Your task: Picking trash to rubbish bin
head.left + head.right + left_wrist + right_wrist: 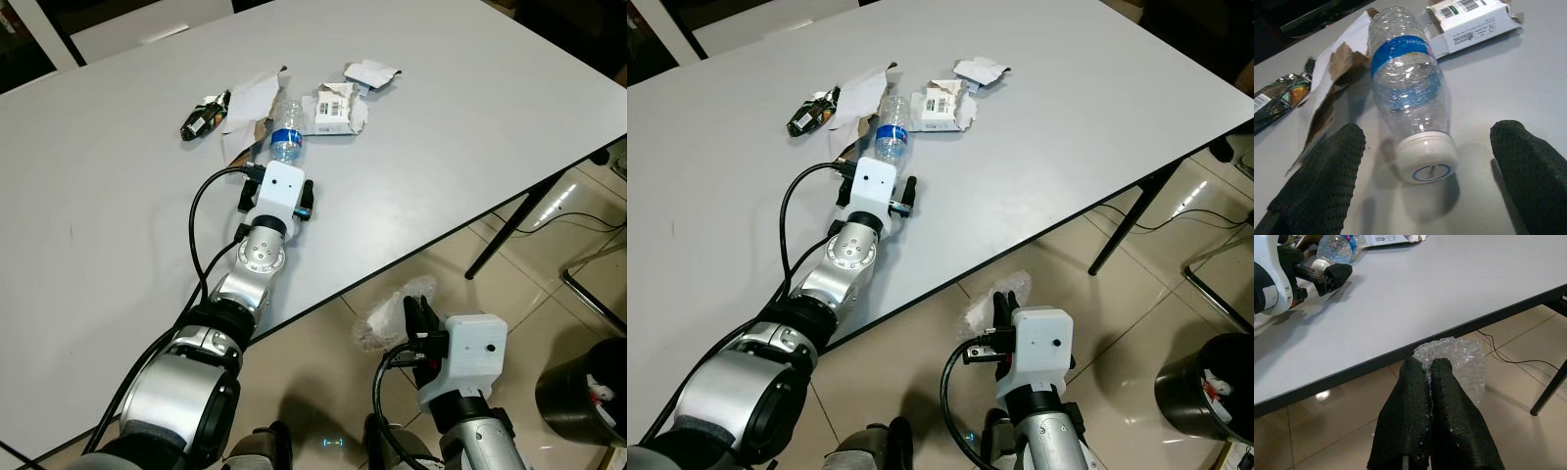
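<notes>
A clear plastic bottle (1408,83) with a blue label and white cap lies on its side on the white table (460,147). My left gripper (1427,143) rests on the table, open, one finger on each side of the bottle's cap end without touching it. Around the bottle lie a torn white carton (333,110), crumpled paper (370,73), torn brown-backed paper (245,106) and a dark snack wrapper (204,116). Below the table's near edge, my right gripper (1427,367) is shut on a wad of bubble wrap (1464,362).
A black rubbish bin (583,392) stands on the tiled floor at the lower right. A black table leg (509,230) slants down to the floor beyond the right gripper, with cables (578,220) and a metal frame past it.
</notes>
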Controlling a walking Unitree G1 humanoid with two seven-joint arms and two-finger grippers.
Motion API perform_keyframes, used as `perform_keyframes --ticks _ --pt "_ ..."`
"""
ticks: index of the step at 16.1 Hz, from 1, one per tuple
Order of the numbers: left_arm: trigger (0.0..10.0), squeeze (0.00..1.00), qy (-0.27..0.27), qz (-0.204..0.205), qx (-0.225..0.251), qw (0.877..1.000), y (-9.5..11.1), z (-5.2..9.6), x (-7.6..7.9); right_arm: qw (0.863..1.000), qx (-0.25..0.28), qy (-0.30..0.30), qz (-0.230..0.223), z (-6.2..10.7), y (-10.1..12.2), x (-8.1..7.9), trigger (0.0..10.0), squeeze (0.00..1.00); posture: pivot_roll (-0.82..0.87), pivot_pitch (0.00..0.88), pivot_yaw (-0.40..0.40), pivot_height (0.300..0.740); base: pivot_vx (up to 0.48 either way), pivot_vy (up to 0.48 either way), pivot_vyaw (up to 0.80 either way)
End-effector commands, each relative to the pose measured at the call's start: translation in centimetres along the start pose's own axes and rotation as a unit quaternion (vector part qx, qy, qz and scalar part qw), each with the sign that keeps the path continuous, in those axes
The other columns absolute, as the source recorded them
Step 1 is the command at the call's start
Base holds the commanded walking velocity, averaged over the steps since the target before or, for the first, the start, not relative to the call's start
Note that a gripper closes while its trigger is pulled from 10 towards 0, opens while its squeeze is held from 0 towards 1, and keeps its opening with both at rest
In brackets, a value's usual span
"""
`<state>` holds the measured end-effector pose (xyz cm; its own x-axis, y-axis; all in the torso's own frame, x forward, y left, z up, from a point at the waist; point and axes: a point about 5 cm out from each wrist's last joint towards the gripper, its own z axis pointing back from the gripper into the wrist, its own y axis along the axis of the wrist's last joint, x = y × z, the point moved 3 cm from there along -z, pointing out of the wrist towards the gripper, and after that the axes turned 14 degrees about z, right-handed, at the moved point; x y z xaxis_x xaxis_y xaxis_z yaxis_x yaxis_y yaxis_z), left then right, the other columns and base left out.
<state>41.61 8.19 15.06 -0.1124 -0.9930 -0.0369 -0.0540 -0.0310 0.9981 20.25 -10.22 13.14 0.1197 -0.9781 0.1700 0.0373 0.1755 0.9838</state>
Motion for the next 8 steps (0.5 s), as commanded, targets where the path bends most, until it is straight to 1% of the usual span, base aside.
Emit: perform_keyframes --ticks 1,5,8 --pt "10.0 0.0 0.018 0.005 -0.007 1.0 -0.4 0.0 -0.6 1.0 -0.003 -0.001 -0.004 0.3 0.0 -0.2 10.0 0.0 -0.05 0.231 0.103 0.74 0.0 0.0 0.0" --pt "10.0 0.0 0.03 -0.002 -0.012 0.999 -0.5 -0.1 -1.4 1.0 -0.006 -0.005 -0.004 0.6 0.1 -0.1 10.0 0.0 -0.07 0.239 0.099 0.74 0.0 0.0 0.0" --pt "10.0 0.0 0.041 -0.017 -0.014 0.999 -0.6 -0.1 -2.0 1.0 -0.007 -0.007 -0.003 0.7 0.1 -0.1 10.0 0.0 -0.07 0.239 0.099 0.74 0.0 0.0 0.0"
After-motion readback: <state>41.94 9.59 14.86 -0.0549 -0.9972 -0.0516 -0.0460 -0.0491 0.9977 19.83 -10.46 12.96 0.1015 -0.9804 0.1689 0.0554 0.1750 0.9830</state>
